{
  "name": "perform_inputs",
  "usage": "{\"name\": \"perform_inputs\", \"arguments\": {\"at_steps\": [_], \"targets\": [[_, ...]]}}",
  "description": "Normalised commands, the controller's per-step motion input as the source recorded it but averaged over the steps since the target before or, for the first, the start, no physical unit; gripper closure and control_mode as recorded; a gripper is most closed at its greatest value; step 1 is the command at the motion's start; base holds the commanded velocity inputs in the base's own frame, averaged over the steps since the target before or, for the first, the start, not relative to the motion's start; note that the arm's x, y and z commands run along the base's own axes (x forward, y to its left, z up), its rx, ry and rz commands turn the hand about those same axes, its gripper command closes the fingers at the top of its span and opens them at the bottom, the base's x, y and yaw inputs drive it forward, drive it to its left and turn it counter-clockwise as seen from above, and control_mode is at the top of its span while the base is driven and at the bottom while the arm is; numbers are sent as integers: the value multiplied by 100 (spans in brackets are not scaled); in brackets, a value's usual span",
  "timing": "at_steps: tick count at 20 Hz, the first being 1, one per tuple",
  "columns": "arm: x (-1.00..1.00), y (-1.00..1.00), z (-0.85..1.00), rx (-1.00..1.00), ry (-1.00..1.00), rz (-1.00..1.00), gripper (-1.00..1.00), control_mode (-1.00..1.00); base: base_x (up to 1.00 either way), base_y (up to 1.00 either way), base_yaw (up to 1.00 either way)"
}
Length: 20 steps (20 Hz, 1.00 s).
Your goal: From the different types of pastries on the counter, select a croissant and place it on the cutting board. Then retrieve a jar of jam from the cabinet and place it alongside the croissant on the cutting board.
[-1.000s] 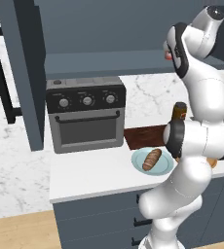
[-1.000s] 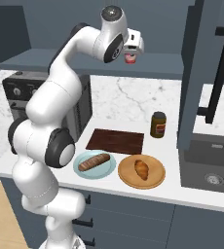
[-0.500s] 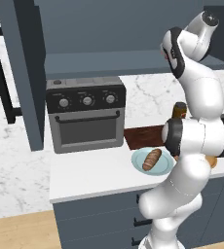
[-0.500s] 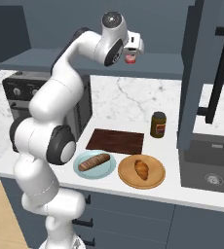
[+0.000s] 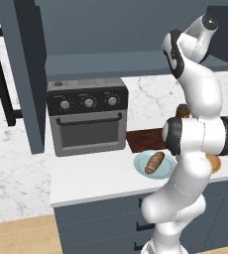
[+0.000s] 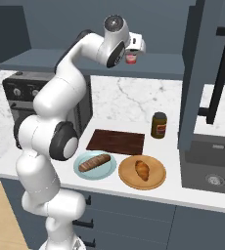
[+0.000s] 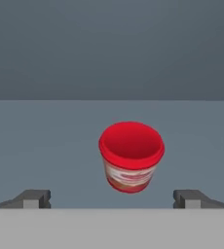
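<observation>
The red jar of jam (image 7: 131,156) sits on the shelf inside the slate-blue cabinet (image 6: 60,34), just ahead of my gripper (image 7: 112,198). The gripper is open, and its fingertips (image 7: 36,198) stand wide on either side, clear of the jar. From the right base camera, the gripper (image 6: 133,51) is raised to the shelf, right at the jar (image 6: 130,58). The croissant (image 6: 143,170) lies on a round tan plate (image 6: 158,181). The dark cutting board (image 6: 116,141) (image 5: 143,138) is bare. The long loaf (image 6: 94,162) (image 5: 154,162) rests on a pale blue plate.
A dark jar with a dark lid (image 6: 159,125) stands on the white counter (image 6: 192,193) beside the board. The grey toaster oven (image 5: 88,119) is at the left. An open cabinet door (image 6: 197,73) hangs to the right of the hand, and a sink (image 6: 210,163) lies below it.
The hand has edged slightly forward toward the jar. The jar has stayed in place on the shelf and the fingers remain apart.
</observation>
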Motion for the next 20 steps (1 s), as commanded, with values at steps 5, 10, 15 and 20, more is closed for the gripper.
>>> {"name": "perform_inputs", "arguments": {"at_steps": [5, 10, 15, 20], "targets": [[24, -16, 0, 0, 0, 0, -100, -100, 0, 0, 0], [23, -15, 0, 0, 0, 0, -100, -100, 0, 0, 0], [21, -11, 0, 0, 0, 0, -100, -100, 0, 0, 0], [7, -3, 0, -1, 0, 0, -100, -100, 0, 0, 0]]}}
